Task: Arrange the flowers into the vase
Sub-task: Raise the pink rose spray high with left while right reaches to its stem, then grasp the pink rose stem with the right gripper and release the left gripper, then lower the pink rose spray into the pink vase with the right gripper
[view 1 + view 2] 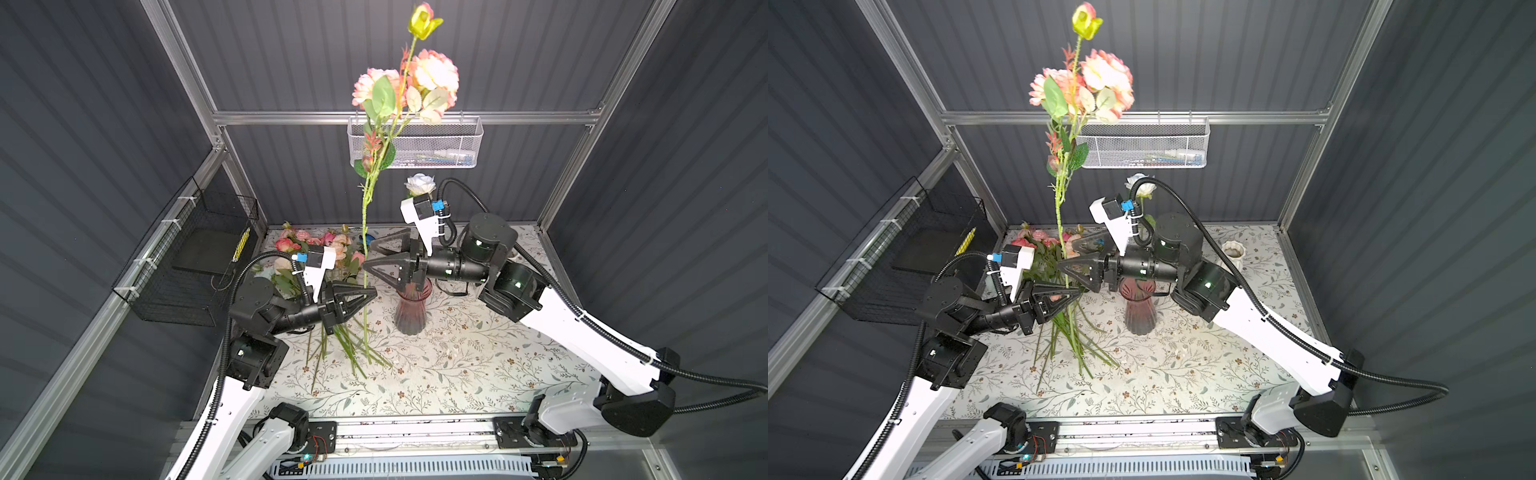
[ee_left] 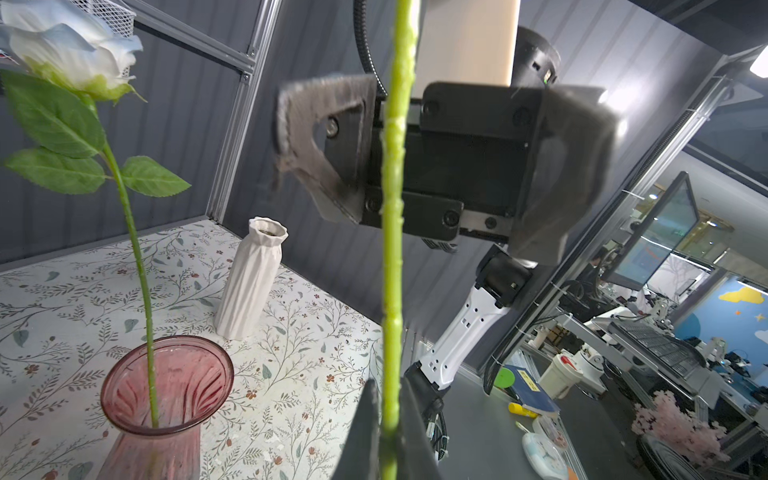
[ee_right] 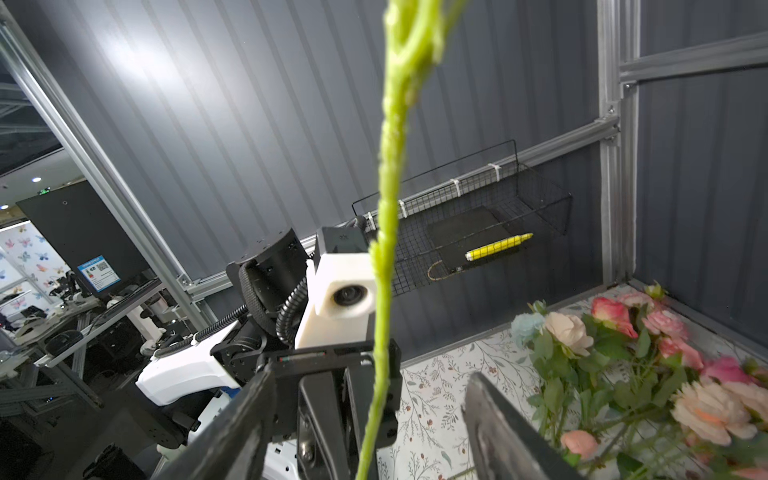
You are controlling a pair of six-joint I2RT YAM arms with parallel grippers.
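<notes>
Floral tablecloth [image 1: 457, 365] is spread below. A tall green-stemmed pink peony spray [image 1: 434, 75] is clamped upright by the fingers of the left gripper [image 1: 372, 294]. Just above, the right gripper [image 1: 367, 254] is parted around its stem. A pink glass vase [image 1: 411, 316] is seen nearby.

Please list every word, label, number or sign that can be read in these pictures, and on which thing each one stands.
No text is readable in any view.
Blue-and-white sticker with a square code on the black monitor: print too small.
Yellow marker pen in the black wire basket: dark marks, blurred.
Yellow label on the blue book: blurred.
Packets in the white mesh basket: too small.
</notes>
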